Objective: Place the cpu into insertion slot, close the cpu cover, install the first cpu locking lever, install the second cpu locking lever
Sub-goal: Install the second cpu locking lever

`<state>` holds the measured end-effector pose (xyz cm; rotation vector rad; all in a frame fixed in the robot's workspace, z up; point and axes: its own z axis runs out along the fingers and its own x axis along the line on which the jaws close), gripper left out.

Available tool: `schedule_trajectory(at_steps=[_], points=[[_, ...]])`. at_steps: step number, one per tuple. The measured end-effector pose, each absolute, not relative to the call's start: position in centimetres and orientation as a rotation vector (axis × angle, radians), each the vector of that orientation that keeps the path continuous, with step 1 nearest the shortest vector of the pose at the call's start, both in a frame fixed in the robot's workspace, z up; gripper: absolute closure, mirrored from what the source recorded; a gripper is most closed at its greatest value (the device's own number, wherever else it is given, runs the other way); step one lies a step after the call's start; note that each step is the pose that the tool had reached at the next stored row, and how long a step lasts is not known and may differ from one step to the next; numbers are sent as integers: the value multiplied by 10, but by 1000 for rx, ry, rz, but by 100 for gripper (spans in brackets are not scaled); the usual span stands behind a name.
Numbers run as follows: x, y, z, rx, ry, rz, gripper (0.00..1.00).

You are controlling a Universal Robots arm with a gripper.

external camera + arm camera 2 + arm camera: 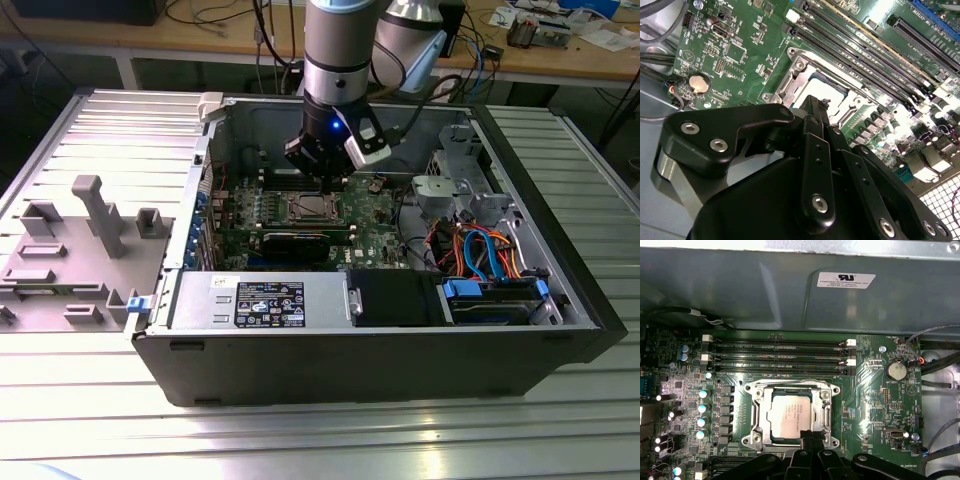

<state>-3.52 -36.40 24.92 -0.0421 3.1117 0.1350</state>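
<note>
Steel bench [320,440] bears the case [400,370]; desks [560,62] behind.

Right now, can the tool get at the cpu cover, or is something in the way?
Probably yes. The tool sits right at the edge of the cpu cover, which lies down over the cpu. Nothing stands between them; the memory slots lie on the far side.

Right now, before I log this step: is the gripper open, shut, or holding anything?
Gripper: shut, holding nothing; its fingers sit together at the edge of the square silver-rimmed socket.
</note>
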Motion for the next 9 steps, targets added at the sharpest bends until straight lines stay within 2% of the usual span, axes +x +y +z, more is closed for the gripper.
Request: schedule_trajectory(at_steps=[9], points=[[-35, -364, 249, -42, 3112, 135, 89]])
